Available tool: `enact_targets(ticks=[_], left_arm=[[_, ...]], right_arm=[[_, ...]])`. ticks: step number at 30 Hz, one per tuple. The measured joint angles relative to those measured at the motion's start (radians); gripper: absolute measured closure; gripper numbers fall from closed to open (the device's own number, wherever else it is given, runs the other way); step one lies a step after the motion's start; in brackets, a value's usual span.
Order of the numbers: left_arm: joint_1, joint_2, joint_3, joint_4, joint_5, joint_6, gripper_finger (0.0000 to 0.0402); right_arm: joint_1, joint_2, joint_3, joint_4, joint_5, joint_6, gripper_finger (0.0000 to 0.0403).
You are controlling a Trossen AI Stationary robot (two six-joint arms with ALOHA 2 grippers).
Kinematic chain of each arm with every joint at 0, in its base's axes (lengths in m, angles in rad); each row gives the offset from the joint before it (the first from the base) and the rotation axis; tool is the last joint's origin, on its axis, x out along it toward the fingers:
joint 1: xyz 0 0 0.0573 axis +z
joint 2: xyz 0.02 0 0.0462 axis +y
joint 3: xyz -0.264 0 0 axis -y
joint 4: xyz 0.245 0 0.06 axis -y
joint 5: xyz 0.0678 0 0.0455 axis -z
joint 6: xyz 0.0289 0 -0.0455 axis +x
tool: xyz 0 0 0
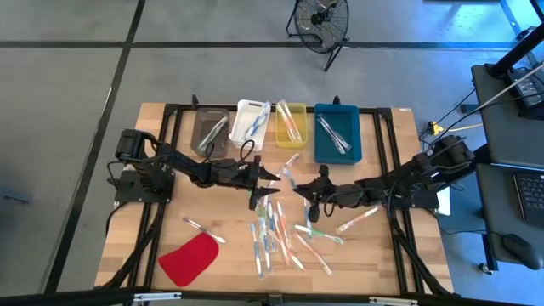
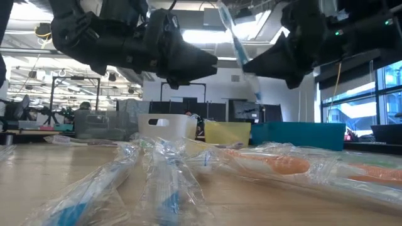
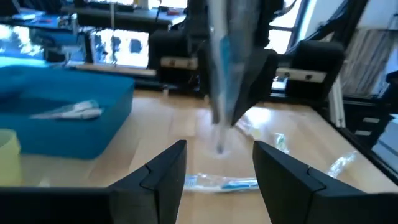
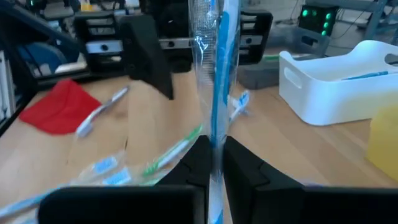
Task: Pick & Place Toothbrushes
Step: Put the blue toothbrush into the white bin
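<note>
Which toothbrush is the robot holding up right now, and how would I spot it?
Find the row of four bins along the table's far edge, ending in the blue bin. Just in front of them the two arms meet, and the right tool is shut on a blue toothbrush in a clear wrapper. It alone stands upright in the air; the other toothbrushes lie on the table or in the bins.

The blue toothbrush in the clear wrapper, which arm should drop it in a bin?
Probably the left. The right gripper is already shut on the blue toothbrush in the clear wrapper, held upright near the blue plastic bin. The left gripper is open to take it over.
</note>
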Motion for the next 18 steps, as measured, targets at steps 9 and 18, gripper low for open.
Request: enact_targets(ticks=[9, 18], left_arm=[[0.01, -0.001, 0.001, 0.081, -0.008, 0.01, 0.0222], [0.034, -0.001, 0.001, 0.106, -0.021, 0.002, 0.0223]], right_arm=[[-0.03, 0.166, 0.059, 0.148, -0.005, -0.016, 0.0379], [-0.061, 0.252, 0.139, 0.146, -0.019, -0.03, 0.0381]])
